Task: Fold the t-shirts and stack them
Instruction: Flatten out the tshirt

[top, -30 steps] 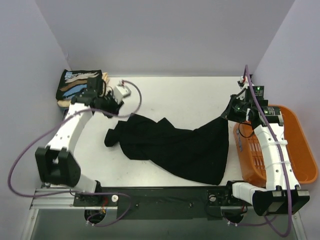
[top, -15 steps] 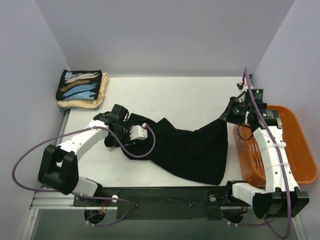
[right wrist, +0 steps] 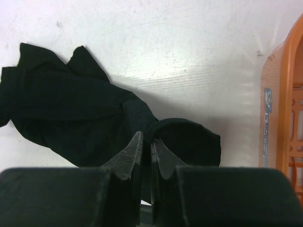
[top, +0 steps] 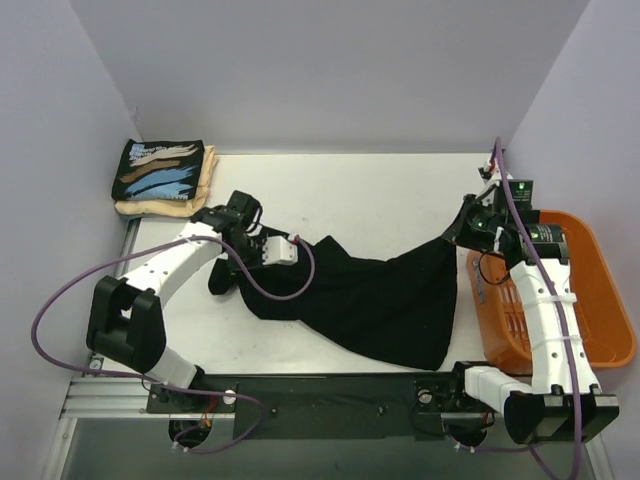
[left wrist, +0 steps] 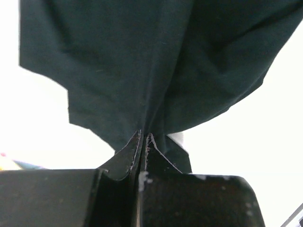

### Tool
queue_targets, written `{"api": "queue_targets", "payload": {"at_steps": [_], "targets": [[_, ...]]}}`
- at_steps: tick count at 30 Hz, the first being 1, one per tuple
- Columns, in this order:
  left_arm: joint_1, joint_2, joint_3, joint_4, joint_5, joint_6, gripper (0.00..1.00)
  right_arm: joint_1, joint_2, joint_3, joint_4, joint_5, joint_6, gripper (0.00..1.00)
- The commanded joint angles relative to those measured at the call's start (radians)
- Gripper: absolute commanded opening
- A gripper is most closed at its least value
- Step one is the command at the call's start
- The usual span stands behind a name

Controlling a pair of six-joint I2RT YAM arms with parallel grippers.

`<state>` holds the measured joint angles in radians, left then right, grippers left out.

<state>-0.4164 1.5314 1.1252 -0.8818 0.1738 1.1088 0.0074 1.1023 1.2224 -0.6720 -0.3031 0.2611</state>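
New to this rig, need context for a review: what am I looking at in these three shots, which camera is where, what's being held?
Two robot arms are bolted at the near edge of a table. The wide picture comes from a fixed camera above and behind them: left arm on the left, right arm on the right. The other two come from a camera on each wrist, looking past that arm's own jaws. On the table a black shirt lies spread and rumpled. Both pairs of jaws are shut on it: the left pinches its left part, the right its far right corner. In the far left corner a printed shirt sits folded on a cream shirt. An orange basket stands at the right.
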Motion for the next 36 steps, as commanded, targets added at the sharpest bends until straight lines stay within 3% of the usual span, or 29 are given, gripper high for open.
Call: {"api": "queue_targets", "payload": {"at_steps": [1,4,8,12,17,29,32,36], "targets": [[0.036,-0.079,0.273,-0.123,-0.011,-0.114,0.00,-0.033,-0.038,0.152,-0.041,-0.022,-0.003,0.00],[0.114,-0.108,0.610,-0.195,0.024,-0.243,0.00,-0.053,-0.042,0.393,-0.089,-0.014,-0.017,0.00],[0.189,-0.131,0.998,-0.304,0.017,-0.302,0.00,-0.063,-0.051,0.713,-0.115,0.030,-0.049,0.00],[0.192,-0.201,1.163,-0.273,-0.113,-0.311,0.00,-0.057,-0.056,0.960,-0.112,0.077,-0.069,0.00],[0.194,-0.301,1.262,-0.160,-0.207,-0.340,0.00,-0.038,-0.125,1.062,-0.067,0.151,-0.086,0.00],[0.192,-0.410,1.415,-0.151,-0.269,-0.383,0.00,-0.017,-0.265,1.190,0.025,0.177,-0.112,0.00],[0.194,-0.406,1.403,-0.170,-0.258,-0.400,0.00,-0.014,-0.242,1.198,0.038,0.180,-0.106,0.00],[0.188,-0.401,1.264,-0.155,-0.243,-0.423,0.00,0.032,-0.136,1.163,0.055,0.148,-0.079,0.00]]}}
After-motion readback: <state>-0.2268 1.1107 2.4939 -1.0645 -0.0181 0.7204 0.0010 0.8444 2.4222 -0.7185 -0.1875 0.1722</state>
